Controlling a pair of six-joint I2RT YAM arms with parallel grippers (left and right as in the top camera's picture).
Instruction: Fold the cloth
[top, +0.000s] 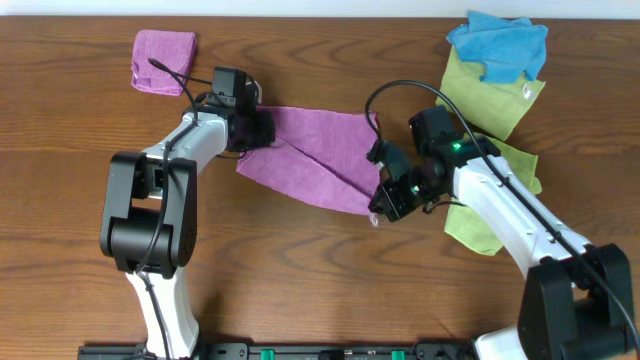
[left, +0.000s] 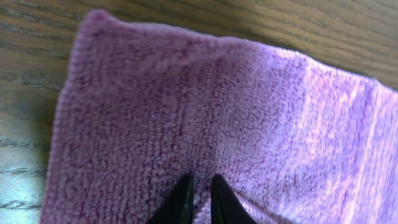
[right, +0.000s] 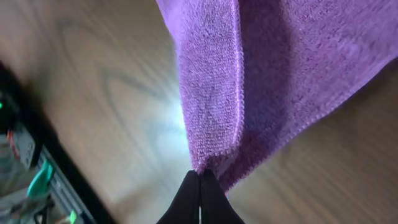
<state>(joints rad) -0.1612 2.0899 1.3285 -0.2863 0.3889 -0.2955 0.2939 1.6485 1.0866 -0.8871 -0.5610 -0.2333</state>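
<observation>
The purple-magenta cloth (top: 320, 150) lies partly folded across the middle of the wooden table, a diagonal crease running through it. My left gripper (top: 255, 128) sits at its left edge. In the left wrist view the cloth (left: 217, 106) fills the frame and the left gripper (left: 199, 186) is shut on a small ridge of it. My right gripper (top: 380, 205) is at the cloth's lower right corner. The right wrist view shows the right gripper (right: 200, 177) shut on that corner, with the cloth (right: 249, 74) hanging above the table.
A small folded purple pad (top: 163, 60) lies at the back left. A blue cloth (top: 500, 45) rests on a yellow-green cloth (top: 495, 100) at the back right. Another yellow-green cloth (top: 480, 220) lies under my right arm.
</observation>
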